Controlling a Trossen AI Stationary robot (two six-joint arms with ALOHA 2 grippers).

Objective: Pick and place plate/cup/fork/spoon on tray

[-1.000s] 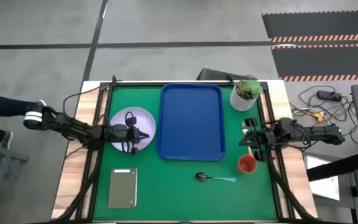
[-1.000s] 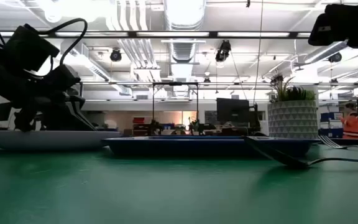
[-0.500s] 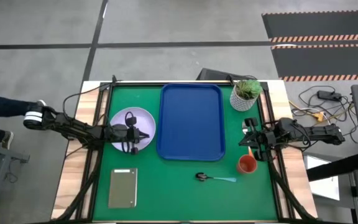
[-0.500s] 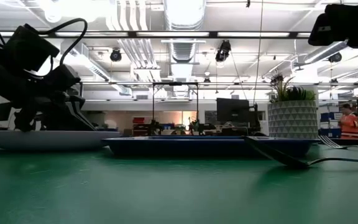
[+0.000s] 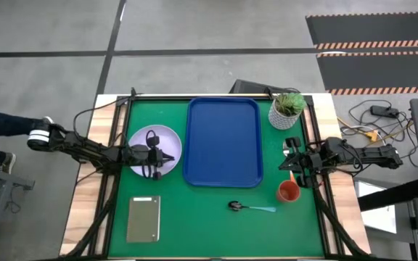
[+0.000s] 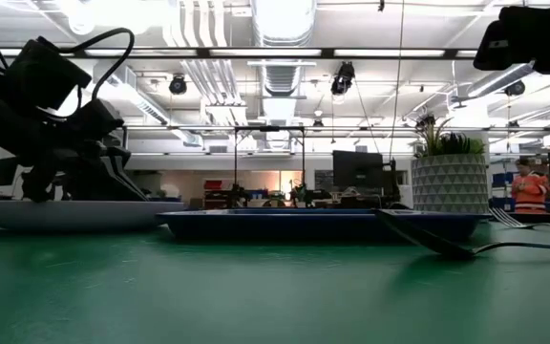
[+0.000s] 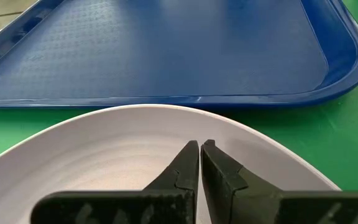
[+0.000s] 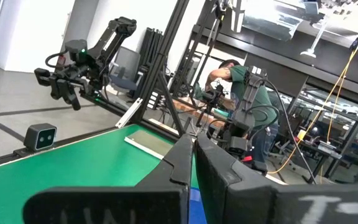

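Over the plate (image 5: 154, 148), left of the tray (image 5: 223, 141), our left pincer (image 5: 158, 157) sits pressed together, holding nothing. We should spread it, pinch the rim, lift level. Right pincer (image 5: 290, 162) closed, above the cup (image 5: 288, 191).

The tray (image 5: 223, 142) lay at the middle of the worktop (image 5: 194, 217), toward its far edge. Left of the tray, just beside it, sat the plate (image 5: 154, 150). Right of the tray's far corner stood a potted plant (image 5: 287, 109). Off the tray's near right corner sat the cup (image 5: 288, 191); the spoon (image 5: 252, 208) lay before the tray. A slab (image 5: 143, 218) lay before the plate.
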